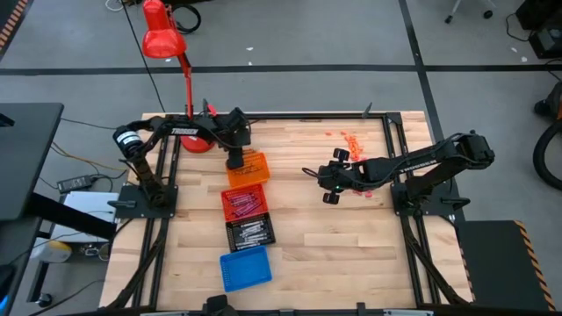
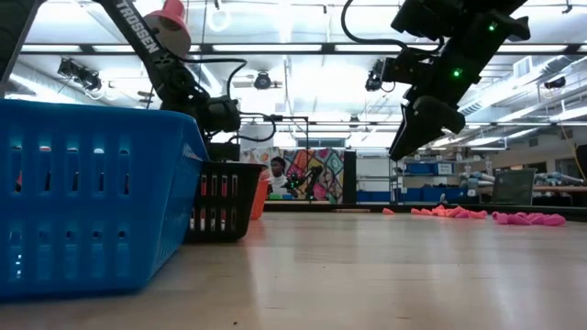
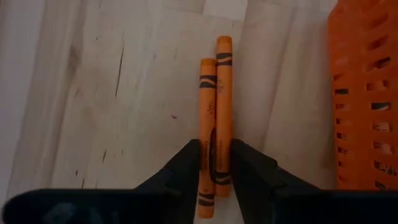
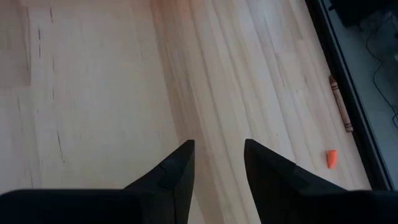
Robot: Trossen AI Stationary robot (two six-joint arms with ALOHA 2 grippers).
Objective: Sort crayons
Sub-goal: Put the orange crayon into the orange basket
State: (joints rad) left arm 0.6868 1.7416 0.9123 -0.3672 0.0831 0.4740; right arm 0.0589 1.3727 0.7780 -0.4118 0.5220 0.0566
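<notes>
Two orange crayons lie side by side on the wooden table, just beside the orange tray. My left gripper points down over their near ends and is shut on them. Small orange and pink pieces lie loose at the table's far right, seen also in the low view as a row of lumps. My right gripper hangs open above bare wood near the table's middle right, with nothing between its fingers. The right gripper is clear of the loose pieces. My left gripper pinches both orange crayons together near one end, one finger on the outer side of each. The fingers come from above, slanting down, and lie across the crayons. The crayons lie flat on the table, parallel and touching each other.
A red tray, a black tray and a blue tray stand in a row toward the near edge. A red lamp stands at the far left. A brown crayon and an orange bit lie by the table's frame rail.
</notes>
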